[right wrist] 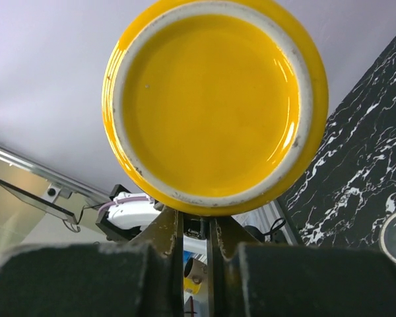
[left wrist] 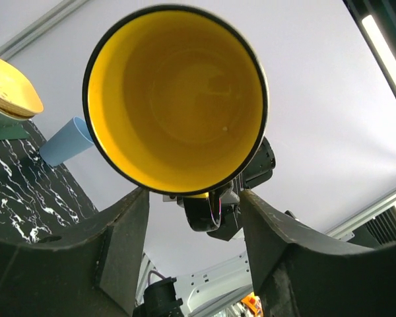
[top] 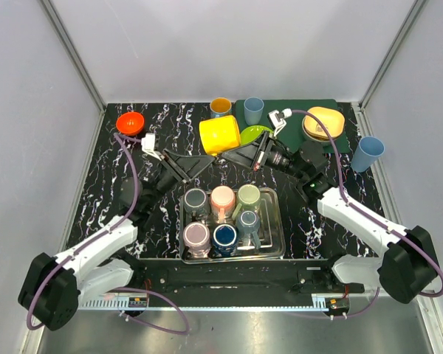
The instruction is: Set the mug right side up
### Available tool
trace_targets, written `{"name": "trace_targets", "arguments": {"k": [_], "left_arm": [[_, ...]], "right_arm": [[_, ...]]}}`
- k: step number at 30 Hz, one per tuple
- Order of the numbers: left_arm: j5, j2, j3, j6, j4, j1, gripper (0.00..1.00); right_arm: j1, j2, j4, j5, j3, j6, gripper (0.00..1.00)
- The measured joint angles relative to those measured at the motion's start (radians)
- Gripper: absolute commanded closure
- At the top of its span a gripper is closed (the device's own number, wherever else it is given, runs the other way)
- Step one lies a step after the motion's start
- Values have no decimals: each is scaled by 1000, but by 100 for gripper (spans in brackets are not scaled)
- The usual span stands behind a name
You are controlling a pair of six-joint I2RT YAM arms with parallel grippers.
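A yellow mug (top: 220, 135) is held in the air on its side above the back middle of the table. Its open mouth (left wrist: 177, 99) faces my left gripper and its base (right wrist: 214, 105) faces my right wrist camera. My right gripper (top: 245, 151) is shut on the mug from below, the jaws nearly together (right wrist: 195, 214) at what looks like its handle, which is mostly hidden. My left gripper (top: 201, 164) is open and empty, just short of the mug's mouth, its fingers spread below the rim (left wrist: 195, 195) without touching it.
A metal tray (top: 279, 228) with several mugs sits in front of the arms. A red bowl (top: 131, 122) is at the back left. An orange cup (top: 221, 107), a blue cup (top: 253, 109), a green mat (top: 310, 107), a yellow dish (top: 323, 122) and a light blue cup (top: 368, 153) stand behind and to the right.
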Motion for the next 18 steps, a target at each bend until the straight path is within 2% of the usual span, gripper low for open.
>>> {"name": "trace_targets", "arguments": {"k": [7,15,18], "left_arm": [[16,85,24,-41,61,-4,50],[42,158,57,-79,126,-23,54],[51,179,67,-98,152,-26,68]], "right_arm": [[-6,0,-18,3,-1,-49,100],[-10,0,-15,5,-1,-66,100],[-14,0,-11,8,-1,-67,100]]}}
